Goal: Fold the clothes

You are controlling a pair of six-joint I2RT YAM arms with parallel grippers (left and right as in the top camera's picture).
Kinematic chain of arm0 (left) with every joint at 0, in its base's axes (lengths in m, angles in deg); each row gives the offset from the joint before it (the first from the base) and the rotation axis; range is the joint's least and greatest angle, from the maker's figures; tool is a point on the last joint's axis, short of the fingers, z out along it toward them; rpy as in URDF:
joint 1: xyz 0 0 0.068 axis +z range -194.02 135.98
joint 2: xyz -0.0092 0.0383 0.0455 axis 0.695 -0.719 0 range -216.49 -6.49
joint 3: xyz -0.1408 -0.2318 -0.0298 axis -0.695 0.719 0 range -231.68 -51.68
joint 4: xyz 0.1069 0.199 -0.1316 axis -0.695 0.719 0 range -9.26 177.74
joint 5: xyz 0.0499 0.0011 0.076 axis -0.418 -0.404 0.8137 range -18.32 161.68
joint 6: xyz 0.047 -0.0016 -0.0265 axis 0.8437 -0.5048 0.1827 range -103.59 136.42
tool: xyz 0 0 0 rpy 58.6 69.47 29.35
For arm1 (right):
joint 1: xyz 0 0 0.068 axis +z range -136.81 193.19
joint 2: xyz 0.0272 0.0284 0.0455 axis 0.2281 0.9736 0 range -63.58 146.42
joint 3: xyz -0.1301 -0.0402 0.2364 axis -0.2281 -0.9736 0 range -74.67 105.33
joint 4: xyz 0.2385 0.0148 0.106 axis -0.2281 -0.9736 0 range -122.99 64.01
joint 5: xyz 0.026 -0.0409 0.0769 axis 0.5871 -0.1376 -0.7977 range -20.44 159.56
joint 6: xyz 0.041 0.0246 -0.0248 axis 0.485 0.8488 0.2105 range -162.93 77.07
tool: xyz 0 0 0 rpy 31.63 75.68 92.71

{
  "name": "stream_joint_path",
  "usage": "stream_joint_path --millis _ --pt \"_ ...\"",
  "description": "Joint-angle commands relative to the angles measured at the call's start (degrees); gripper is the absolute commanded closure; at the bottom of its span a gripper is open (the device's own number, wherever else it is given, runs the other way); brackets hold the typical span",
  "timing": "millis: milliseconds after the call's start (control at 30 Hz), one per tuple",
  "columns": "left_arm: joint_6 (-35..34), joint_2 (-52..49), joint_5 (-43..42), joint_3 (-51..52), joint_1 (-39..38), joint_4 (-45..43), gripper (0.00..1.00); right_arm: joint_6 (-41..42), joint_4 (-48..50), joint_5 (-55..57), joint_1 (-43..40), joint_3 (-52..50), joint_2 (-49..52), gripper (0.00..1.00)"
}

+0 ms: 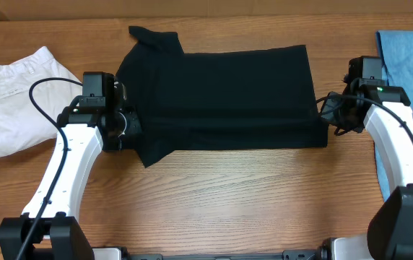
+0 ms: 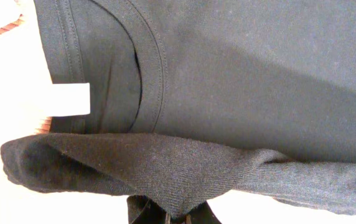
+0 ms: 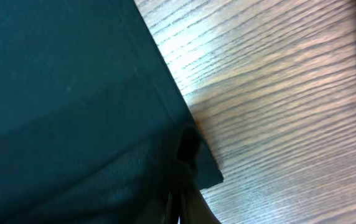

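Black shirt (image 1: 221, 97) laid flat mid-bench, a tool clamped on each side edge.

From overhead the shirt is a wide, smooth slab on the wooden bench (image 1: 228, 202), with one sleeve poking out at the far-left corner. White trousers (image 1: 11, 94) lie left of it and light blue jeans (image 1: 409, 50) right. Only the left wrist view shows the ribbed neckband (image 2: 153, 68), a white label (image 2: 69, 99) and a bunched fold pinched by the closed left tool (image 1: 125, 124). Only the right wrist view shows the right tool (image 1: 328, 114) together on the shirt's hem corner.
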Motion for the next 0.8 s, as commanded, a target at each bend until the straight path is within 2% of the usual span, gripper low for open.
stream_joint_path --millis 0,433,533,667,767 --pt "-0.5 -1.0 0.9 0.3 0.3 -0.8 0.95 -0.3 1.3 -0.3 -0.5 -0.1 1.6 0.96" --pt "-0.5 -9.2 1.0 0.3 0.3 -7.4 0.94 -0.3 5.9 -2.0 -0.5 -0.1 4.7 0.94" --pt "-0.4 -10.1 1.1 0.3 0.3 -8.3 0.94 -0.3 6.8 -3.3 -0.5 -0.1 4.7 0.89" --pt "-0.3 -10.4 1.4 0.3 0.3 -8.5 0.94 -0.4 7.5 -3.5 -0.5 -0.1 4.9 0.89" --pt "-0.3 -10.4 1.4 0.3 0.3 -9.0 0.94 -0.3 7.8 -3.5 -0.4 -0.1 5.3 0.93"
